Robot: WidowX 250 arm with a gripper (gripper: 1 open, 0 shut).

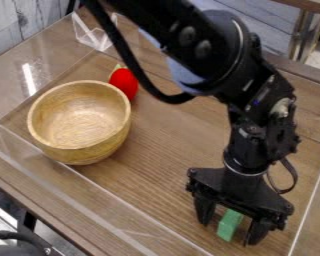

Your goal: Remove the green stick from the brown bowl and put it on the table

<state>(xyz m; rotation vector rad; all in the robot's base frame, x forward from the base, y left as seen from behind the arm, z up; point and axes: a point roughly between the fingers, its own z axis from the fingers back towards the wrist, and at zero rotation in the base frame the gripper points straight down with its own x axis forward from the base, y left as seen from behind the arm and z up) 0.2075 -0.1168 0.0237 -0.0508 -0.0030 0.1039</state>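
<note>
One claw (238, 221) stands wide, pointing down, straddling the green stick (230, 224) on the worktop (156, 140) near the front right corner; bowl (79, 121) empty, well apart.

Green stick (230, 225); tan brown bowl (77, 122); brown wood-grain table (176, 140); black fingers (204, 203).

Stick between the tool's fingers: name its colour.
Bright green stick, plain; seen in the camera view.

My claw (238, 218) hides only the far part of the green stick (230, 224) at five o'clock; my arm covers the red object's (120, 80) right edge.
</note>
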